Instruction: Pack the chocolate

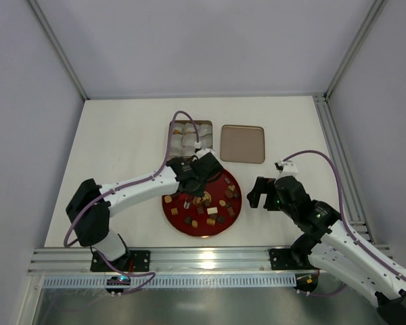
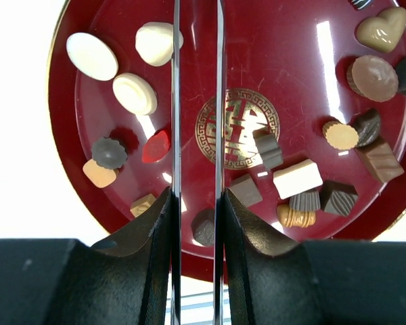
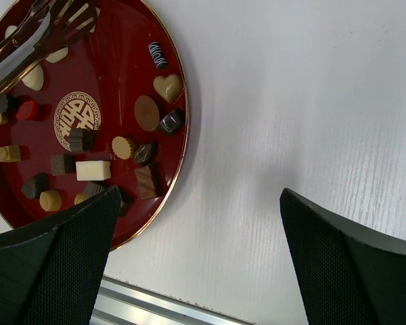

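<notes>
So the left gripper [image 2: 196,203] is clamped on a pair of metal tongs [image 2: 175,101]. The blades are almost together with a thin gap, and I can't see anything pinched between them. They hang over the left half of the red plate [image 2: 284,81], and that's where the chocolate [image 2: 297,179] sits, loose and scattered. In the upper middle of the overhead view there's the box [image 1: 207,124] of white paper cups [image 1: 188,141], with its lid [image 1: 242,143] just right of it. From that view I can't tell if any pieces are in there.

My guess on handling: these are featherweight and stiff, but glossy, so slippery against bare metal. They'd also be easy to scuff or crack if squeezed hard. I'd pinch each one gently across its short width, on the flat sides, not the domed top.

As for which way they point, the white ovals at upper left of the left wrist view run long axis upper-left to lower-right. The cream bar right of centre lies nearly level, tipped up a bit at its right end. The heart in the right wrist view points its tip toward the bottom of the frame.

The right gripper [image 1: 260,193] is spread wide open and holding nothing, over bare table right of the plate.
</notes>
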